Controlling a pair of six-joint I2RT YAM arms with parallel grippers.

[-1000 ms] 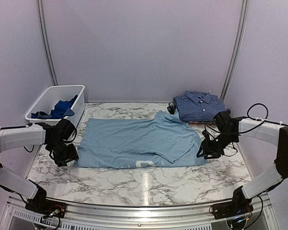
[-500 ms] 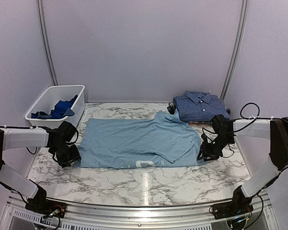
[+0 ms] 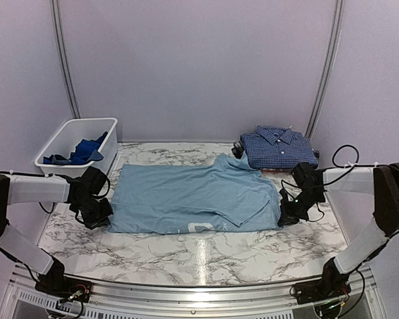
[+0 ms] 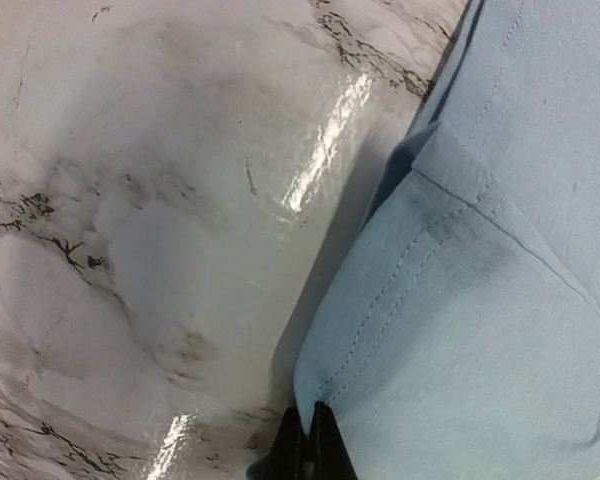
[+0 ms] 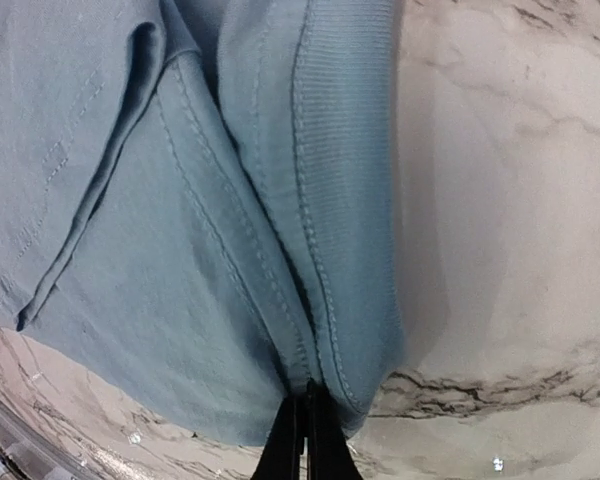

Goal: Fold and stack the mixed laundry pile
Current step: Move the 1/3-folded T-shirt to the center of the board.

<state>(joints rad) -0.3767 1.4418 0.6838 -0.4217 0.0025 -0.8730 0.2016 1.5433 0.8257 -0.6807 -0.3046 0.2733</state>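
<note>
Across the middle of the marble table (image 3: 206, 256) lies one light blue T-shirt (image 3: 193, 199), spread flat with its long side running left to right and a flap of cloth turned over near its right end. Two grippers are on it, one at each short end. The left gripper (image 3: 100, 216) sits low on the tabletop at the shirt's near-left corner. In its wrist view the jaws are pressed fully together right at the stitched hem, with the corner of the cloth pinched between them and bare marble to the left. The right gripper (image 3: 286, 216) is down at the near-right corner. Its wrist view shows the jaws closed tight on the bunched edge, where two or three hemmed layers fold over one another. Three garments can be counted in all. Besides the T-shirt, one navy checked shirt (image 3: 278, 147) lies folded, collar up, at the far right of the table, just beside the T-shirt's far-right corner. One royal blue garment (image 3: 80, 153) lies crumpled inside the single white bin (image 3: 66, 136), which stands at the table's far-left corner, apart from the T-shirt.
</note>
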